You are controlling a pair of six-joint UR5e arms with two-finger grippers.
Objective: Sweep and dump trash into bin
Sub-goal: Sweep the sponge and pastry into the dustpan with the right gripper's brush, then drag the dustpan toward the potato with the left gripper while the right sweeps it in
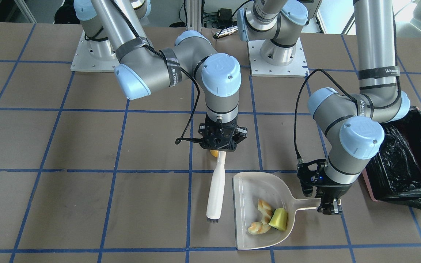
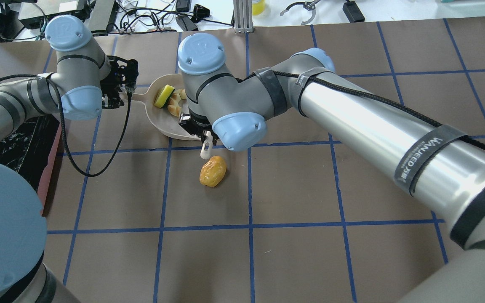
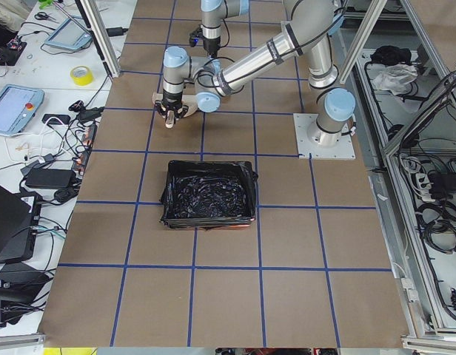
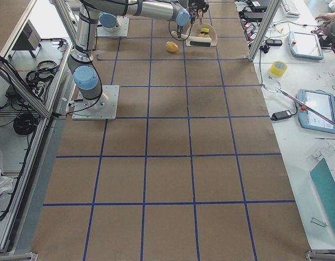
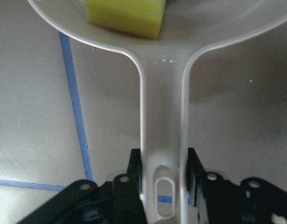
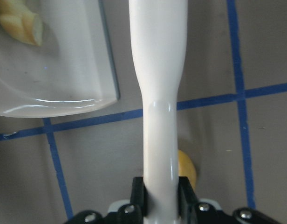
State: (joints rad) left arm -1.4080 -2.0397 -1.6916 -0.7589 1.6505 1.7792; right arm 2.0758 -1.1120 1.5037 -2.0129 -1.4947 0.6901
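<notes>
My left gripper is shut on the handle of the pale dustpan, which lies flat on the table. The tan crescent and the yellow-green wedge lie inside the pan. My right gripper is shut on a white brush, held with its bristles down beside the pan's open edge. The orange-brown oval lies on the table behind the brush, outside the pan. The pink bin with its black bag stands next to my left arm.
Both arm bases are bolted at the table's robot side. The blue tape grid covers the brown table. Cables and tools lie beyond the table's far edge.
</notes>
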